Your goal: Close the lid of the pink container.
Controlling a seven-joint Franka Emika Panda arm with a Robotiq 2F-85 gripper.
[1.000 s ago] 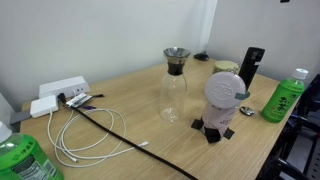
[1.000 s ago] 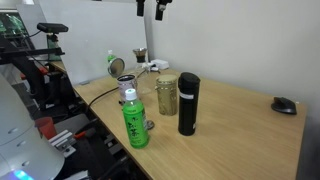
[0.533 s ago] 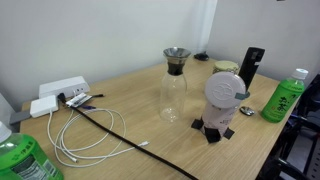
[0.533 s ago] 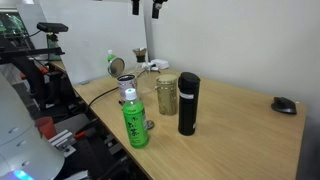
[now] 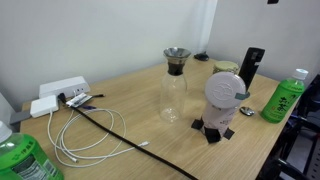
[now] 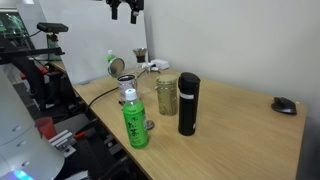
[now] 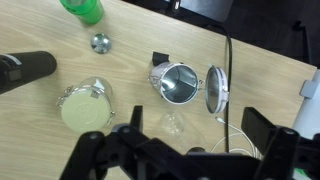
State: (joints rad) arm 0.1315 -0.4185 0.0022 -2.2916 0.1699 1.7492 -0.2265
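The pink container stands open on its black base on the table, its round lid hinged upright. In the wrist view I look down into its shiny open mouth, with the lid edge-on beside it. It also shows in an exterior view behind a green bottle. My gripper is open and empty, high above the table; only its lower part shows at the top of both exterior views.
A clear glass carafe stands next to the container. A beige jar, a black tumbler and a green bottle stand nearby. A power strip and cables lie on the table, and a mouse at one end.
My gripper has moved sideways high above the table, to the left in one exterior view. Nothing on the table has moved.
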